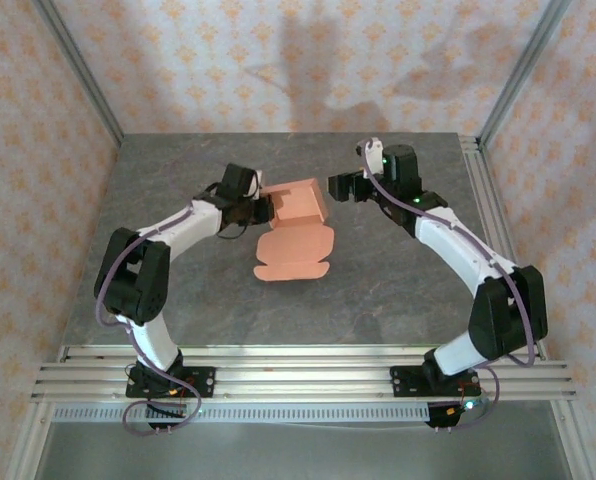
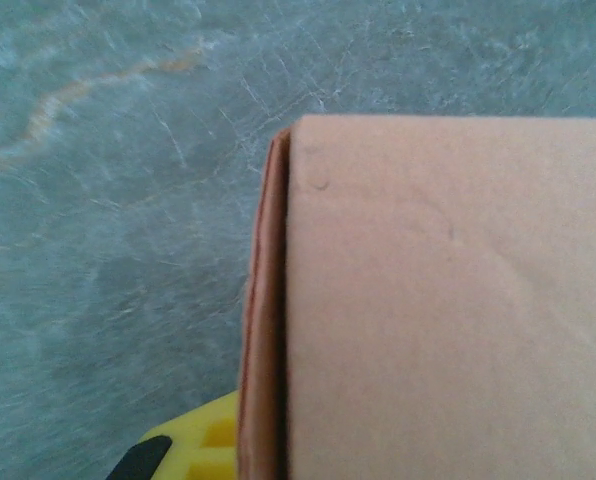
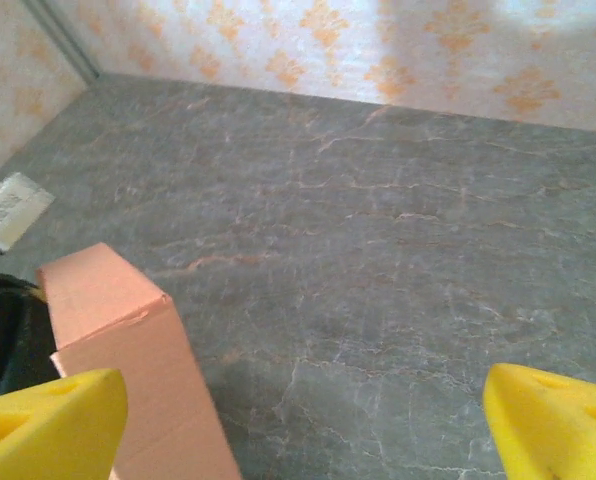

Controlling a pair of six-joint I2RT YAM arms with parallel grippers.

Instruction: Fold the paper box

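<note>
1. Left end effector: together, clamped on the left wall of the paper box. In the left wrist view the card edge ran right down beside the yellow finger, so I read it as a pinch on thin card and not an empty close.
2. Right end effector: jaws wide apart, nothing between them. One of its fingers sat just beside the box's right corner. Couldn't tell whether it touched.
3. Box location: above the middle of the desk, between the two end effectors. The far part was raised into a shallow body, with the side walls up. The near flap, rounded corners and tabs, hung above the desk, pointing toward the arm bases.
4. Step in hand, my read: body partly formed. The left arm was moving it while the right hung free at the box's right edge, placed to take a new hold or push. Lid not closed, tabs not tucked.
5. Next move calls for:
   - The left sets the box down and lets go.
   - The right drops to the near flap, gets under or pinches its edge, swings it up and over the body, then seats the tabs.
6. Risks: the card is thin and would buckle if it's pushed off the crease. The flat flap gives little edge to grab against the desk. A sideways shove from the right could shift the box once the left lets go.
</note>
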